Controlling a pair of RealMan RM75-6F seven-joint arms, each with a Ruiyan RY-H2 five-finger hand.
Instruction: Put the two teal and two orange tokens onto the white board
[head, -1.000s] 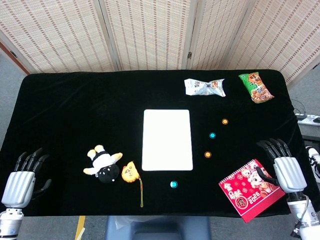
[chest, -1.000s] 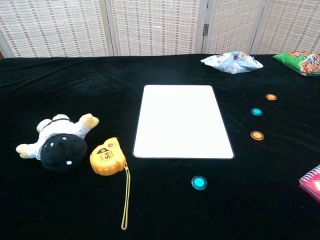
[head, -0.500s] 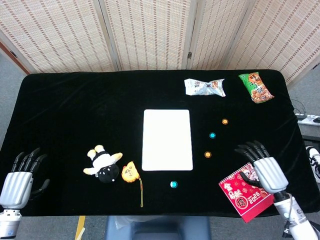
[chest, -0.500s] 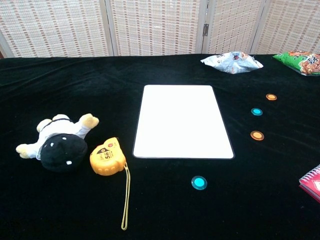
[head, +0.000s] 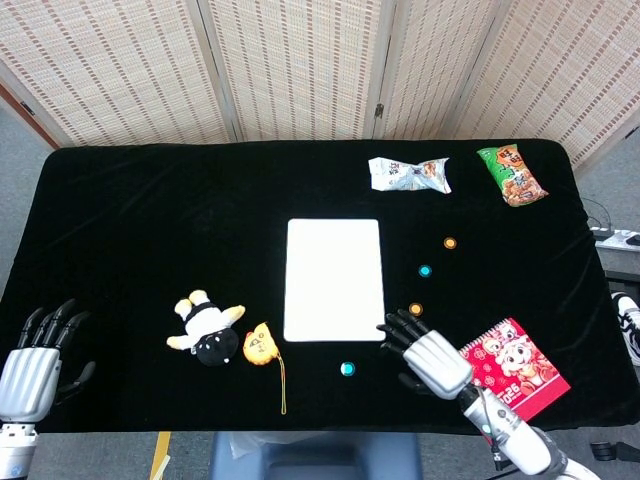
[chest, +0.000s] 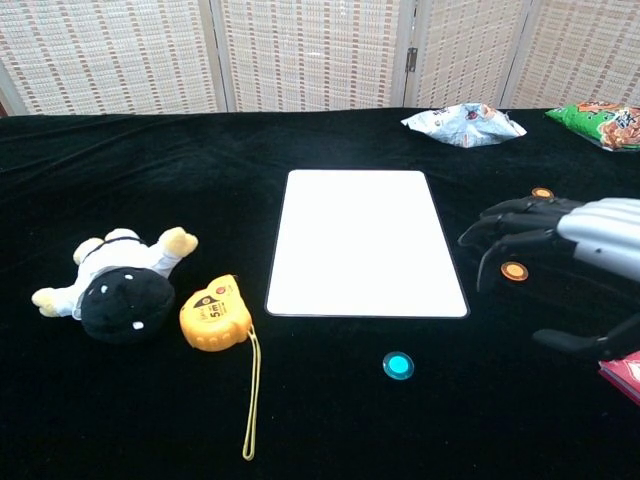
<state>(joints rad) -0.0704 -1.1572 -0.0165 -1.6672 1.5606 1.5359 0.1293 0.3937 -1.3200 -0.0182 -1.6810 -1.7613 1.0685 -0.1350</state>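
- Head view: our right hand hangs empty, fingers spread, just right of the board's near corner. The near orange token sits just beyond its fingertips; the near teal token lies to its left, by the board's front edge. The far teal token and far orange token lie further back. Our left hand, open and empty, is well apart.
- Chest view: the right hand spreads over the near orange token; the near teal token lies nearer us. No token is on the board; we judge the right hand nearer to all.
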